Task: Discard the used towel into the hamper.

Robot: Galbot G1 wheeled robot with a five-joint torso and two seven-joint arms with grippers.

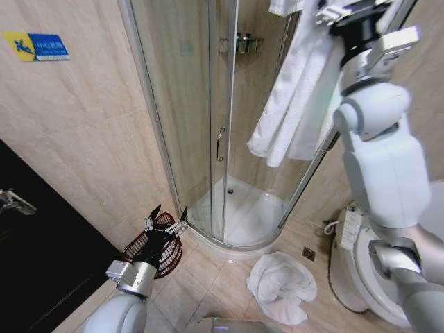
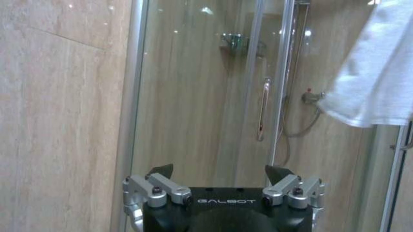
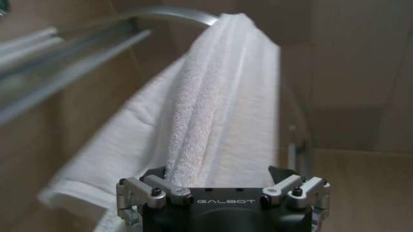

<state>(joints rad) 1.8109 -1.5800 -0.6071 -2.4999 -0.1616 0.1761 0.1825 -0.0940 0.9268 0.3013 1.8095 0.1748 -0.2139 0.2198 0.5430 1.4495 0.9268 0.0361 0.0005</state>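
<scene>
Towel (image 1: 295, 104) hangs white and folded over the rail at the top of the shower enclosure (image 1: 208, 125), at about one o'clock in the head view, with the right tool (image 3: 223, 176) raised right up to it. From the right wrist view the fingers stand apart on either side of the thick central fold, and the cloth already reaches down between them; they have not closed on anything yet. To do this step well, I would judge that the fingers should close on the full bunched ridge, not a single thin layer, so the cloth does not slip as it is drawn off the rail.

A second towel (image 1: 281, 286) lies crumpled on the floor at about six o'clock, near the toilet (image 1: 364, 270). Hamper (image 1: 156, 244) stands on the floor at about seven o'clock, beside the shower's curved base. The left tool (image 1: 166, 216) hovers well above it, fingers spread wide and empty, pointing toward the shower glass in the left wrist view.
</scene>
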